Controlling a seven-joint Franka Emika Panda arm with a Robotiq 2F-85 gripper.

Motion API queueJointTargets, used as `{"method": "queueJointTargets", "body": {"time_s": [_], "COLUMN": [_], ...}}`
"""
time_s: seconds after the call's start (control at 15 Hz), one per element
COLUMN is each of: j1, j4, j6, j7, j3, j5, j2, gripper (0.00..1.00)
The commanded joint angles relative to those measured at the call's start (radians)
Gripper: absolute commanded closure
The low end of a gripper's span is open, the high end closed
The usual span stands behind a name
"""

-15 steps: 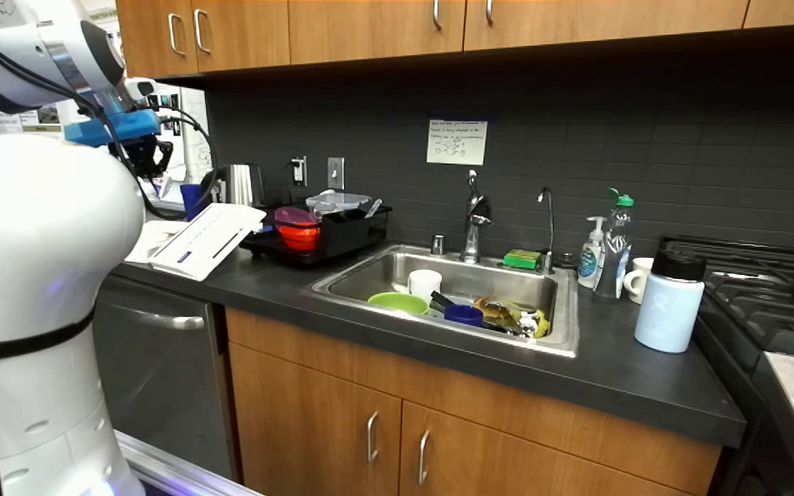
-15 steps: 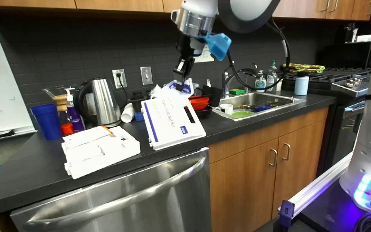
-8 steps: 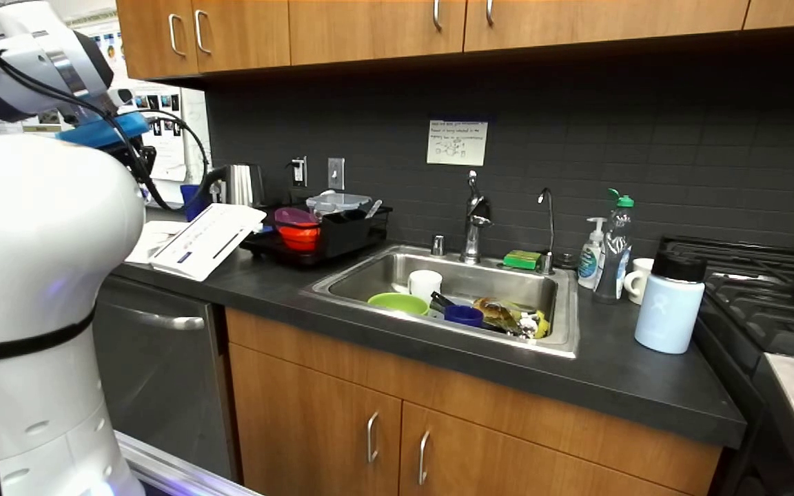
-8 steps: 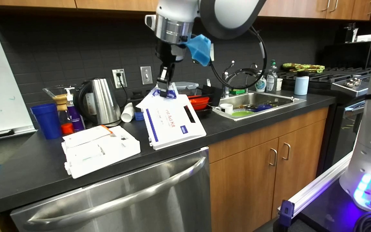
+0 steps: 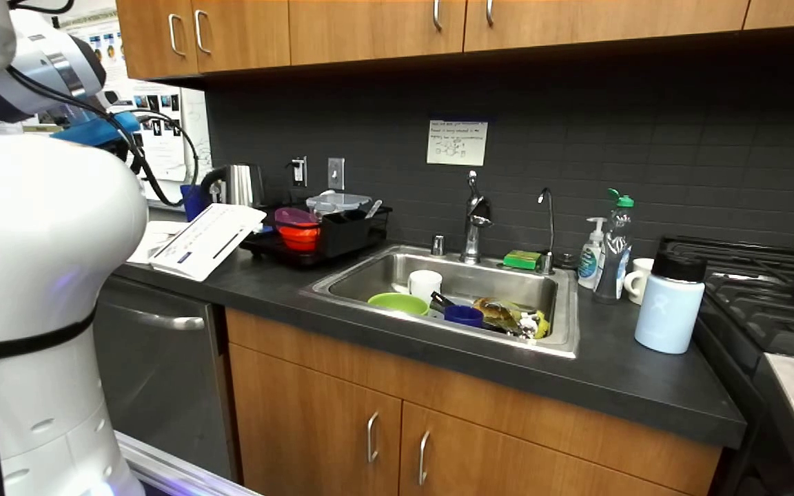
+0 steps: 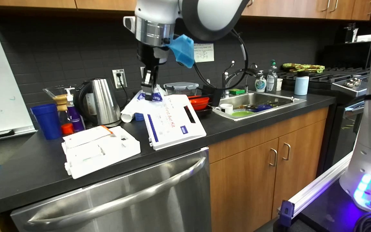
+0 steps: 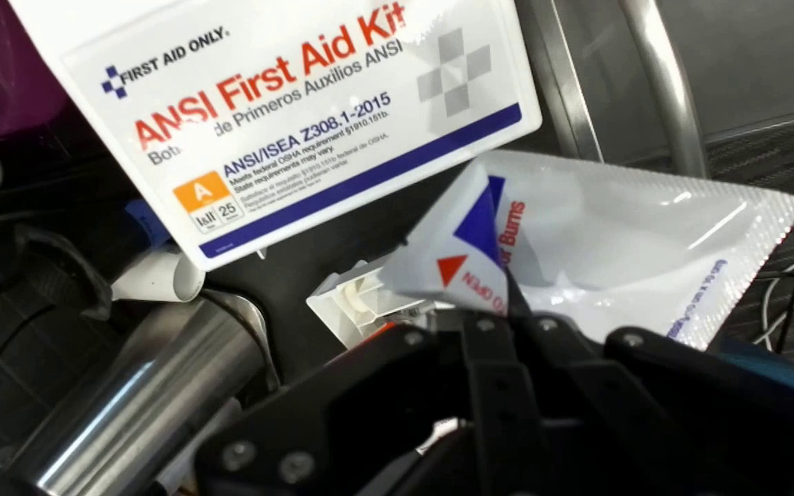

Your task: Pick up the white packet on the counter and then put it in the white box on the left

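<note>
My gripper (image 6: 148,91) is shut on the white packet (image 6: 137,104) and holds it in the air above the counter. In the wrist view the fingers (image 7: 517,317) pinch one end of the packet (image 7: 638,234), which has blue and red print. An open white box (image 6: 101,148) with compartments and white packets inside lies flat on the counter at the left. Part of it shows under the packet in the wrist view (image 7: 355,303). The upright white first aid case (image 6: 175,119), with a printed front, leans to its right; the packet hangs near its upper edge.
A steel kettle (image 6: 103,101), a white roll (image 6: 127,112), a blue cup (image 6: 47,120) and a purple pump bottle (image 6: 76,116) stand at the back. A black dish rack with a red bowl (image 6: 199,103) and the sink (image 5: 566,331) lie to the right.
In an exterior view my gripper has moved left and slightly down with the packet, from behind the right part of the printed case to its upper left side. Counter objects have not moved.
</note>
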State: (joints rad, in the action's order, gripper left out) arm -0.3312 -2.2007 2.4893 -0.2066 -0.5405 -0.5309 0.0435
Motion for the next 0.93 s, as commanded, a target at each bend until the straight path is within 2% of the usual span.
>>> {"method": "queueJointTargets", "body": {"time_s": [0.0, 0.53, 0.87], "j1": [-0.056, -0.159, -0.222], "j4": [0.075, 0.186, 0.272], "j6": [-0.059, -0.147, -0.149], "j7": [-0.019, -0.011, -0.044], "j3": [0.013, 0.036, 0.056], "j5": [-0.050, -0.049, -0.040], "j2": [-0.068, -0.188, -0.268], "gripper": [0.99, 0.99, 0.99]}}
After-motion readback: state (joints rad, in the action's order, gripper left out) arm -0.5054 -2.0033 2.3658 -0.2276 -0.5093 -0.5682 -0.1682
